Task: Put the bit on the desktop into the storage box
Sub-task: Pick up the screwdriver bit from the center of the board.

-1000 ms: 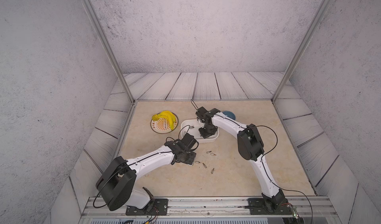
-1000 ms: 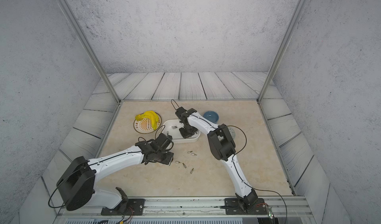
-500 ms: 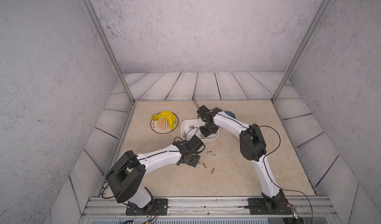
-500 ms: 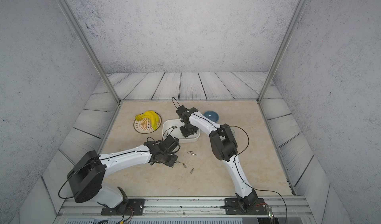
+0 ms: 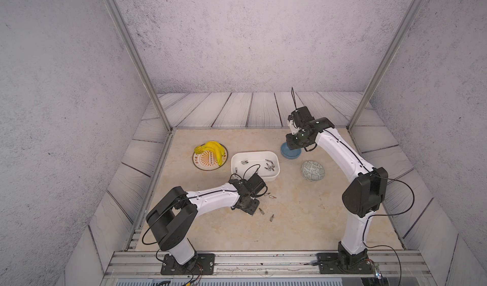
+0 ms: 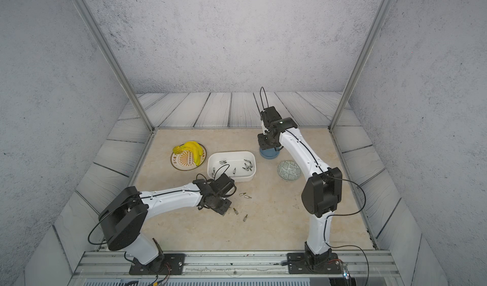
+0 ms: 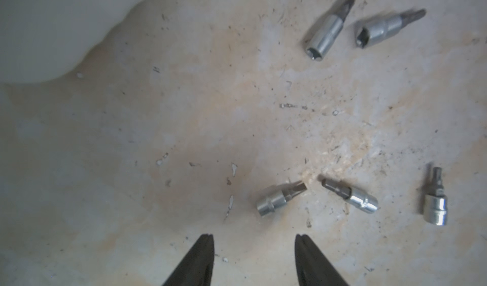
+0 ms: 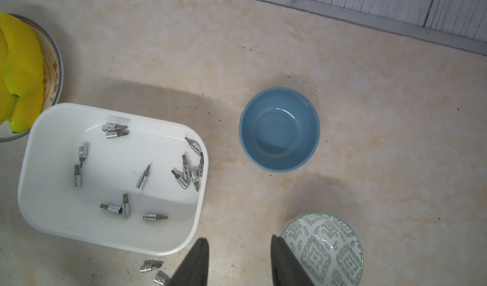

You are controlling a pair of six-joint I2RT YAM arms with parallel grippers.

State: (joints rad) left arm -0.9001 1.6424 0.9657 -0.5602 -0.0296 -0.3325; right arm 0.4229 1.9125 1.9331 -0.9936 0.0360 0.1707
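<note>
Bananas (image 5: 210,150) sit on a round plate (image 5: 201,166) at the left of the desktop (image 5: 303,218). Just beside the plate stands the storage box (image 5: 254,153), with many bits (image 8: 143,178) lying in it. Near the box's front wall the left gripper (image 7: 253,238) hangs low over the desktop, jaws apart with nothing between them. Five more bits lie on the bare surface ahead of it. The nearest bit (image 7: 280,197) is just beyond the fingertips, slightly off the line of the gap and untouched. A second bit (image 7: 351,196) lies almost tip to tip with it, a third bit (image 7: 436,200) lies farther out, and a pair of bits (image 7: 328,26) lies well ahead. Farther right, the right gripper (image 8: 238,241) is raised near the blue bowl (image 5: 290,154), jaws apart and empty, well apart from the bits on the desktop. A patterned bowl (image 5: 312,171) stands near the blue one.
</note>
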